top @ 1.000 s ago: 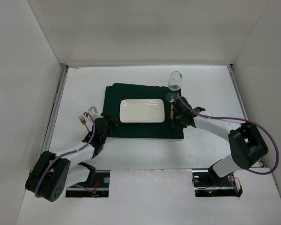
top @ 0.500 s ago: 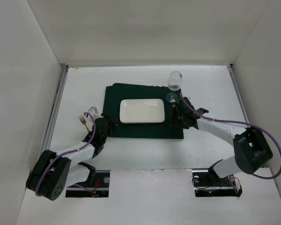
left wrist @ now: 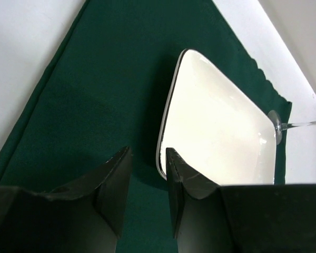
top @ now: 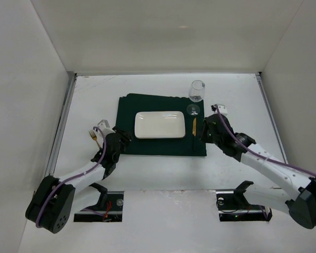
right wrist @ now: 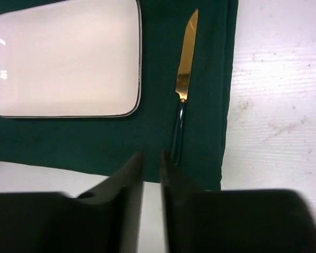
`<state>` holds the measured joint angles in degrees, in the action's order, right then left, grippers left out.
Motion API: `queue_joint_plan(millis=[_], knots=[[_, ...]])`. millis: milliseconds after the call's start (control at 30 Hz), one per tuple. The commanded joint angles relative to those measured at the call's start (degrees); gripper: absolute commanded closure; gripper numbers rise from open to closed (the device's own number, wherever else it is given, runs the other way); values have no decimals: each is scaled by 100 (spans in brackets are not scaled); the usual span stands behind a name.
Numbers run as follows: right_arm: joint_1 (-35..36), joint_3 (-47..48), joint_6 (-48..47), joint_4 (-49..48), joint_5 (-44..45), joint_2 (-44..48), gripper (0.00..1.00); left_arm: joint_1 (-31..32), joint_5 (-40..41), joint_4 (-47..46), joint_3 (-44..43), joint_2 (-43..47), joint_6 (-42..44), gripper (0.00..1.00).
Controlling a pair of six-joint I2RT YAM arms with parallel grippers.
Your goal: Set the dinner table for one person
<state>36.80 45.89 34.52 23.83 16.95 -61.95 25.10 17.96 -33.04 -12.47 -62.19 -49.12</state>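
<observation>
Inside a white-walled enclosure, the dinner table [top: 237, 95] is spread flat and matte, with metal rails run near-to-far down both sides. Its longer axis cannot be judged. A green placemat [top: 127, 105] is laid mid-table, bearing a plate [top: 159, 124] and a knife [right wrist: 181, 84] pointed away from the bases. The left gripper [left wrist: 147, 153] is held slightly apart and empty. The right gripper [right wrist: 151, 155] is almost together, with nothing clamped.

A dark green placemat [top: 158, 148] is spread at the middle of the dinner table [top: 237, 95]. A white plate [top: 159, 125] is set on it, a gold knife [top: 194, 125] near its right edge, a wine glass [top: 197, 90] at its far right corner.
</observation>
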Motion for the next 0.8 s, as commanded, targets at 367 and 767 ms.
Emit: queue_joint_plan(millis=[367,767], knots=[[1184,-10,-560,-1679,1513,298,89,-150,849,3327,-1081,1789,561,64],[1422,-1018,-631,-2988,1469,692,86,-624,1456,6691,-1863,2579,554,47]])
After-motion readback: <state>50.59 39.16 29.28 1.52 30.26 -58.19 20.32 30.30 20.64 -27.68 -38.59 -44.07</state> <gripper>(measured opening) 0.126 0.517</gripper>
